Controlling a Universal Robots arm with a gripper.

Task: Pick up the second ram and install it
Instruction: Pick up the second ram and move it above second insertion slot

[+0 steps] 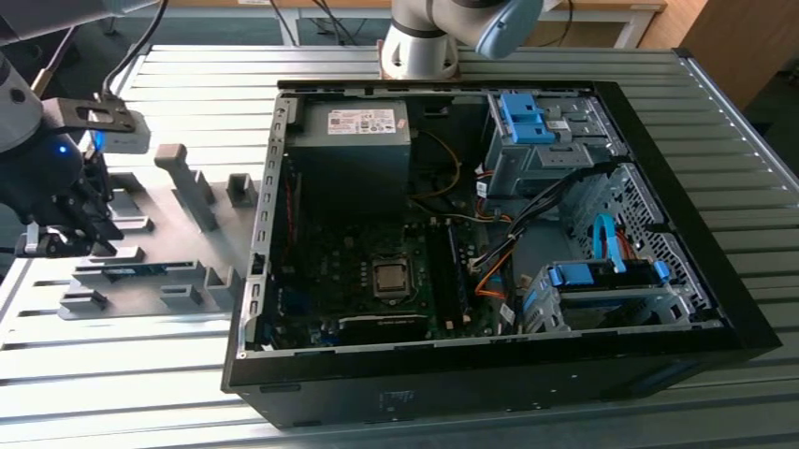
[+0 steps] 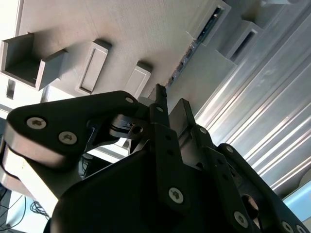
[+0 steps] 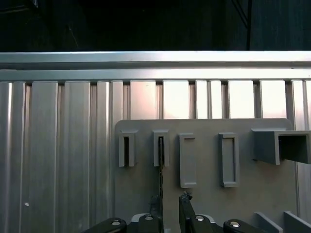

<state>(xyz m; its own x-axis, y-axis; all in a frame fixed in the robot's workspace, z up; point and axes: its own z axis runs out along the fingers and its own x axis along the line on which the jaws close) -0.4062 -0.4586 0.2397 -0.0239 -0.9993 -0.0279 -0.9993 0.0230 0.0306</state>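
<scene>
As fingers (image 3: 185,205) gape, second ram (image 3: 160,174) in fixture (image 3: 272,194).

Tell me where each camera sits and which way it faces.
Exterior view: off the arm, looking down on the open computer case and grey fixture plate; arm base and pincer show.
First wrist view: on the wrist, facing past the pincer onto the plate.
Second wrist view: on the wrist, behind the pincer, facing the plate obliquely.
Both wrist views share the second ram in its slot.

arm (image 1: 418,42) stretched way out to the exterior view's left, wrist hanging low, gripper (image 1: 59,241) pointing down, fingers (image 3: 186,208) a bit apart, narrow gap between them in both wrist views
</scene>
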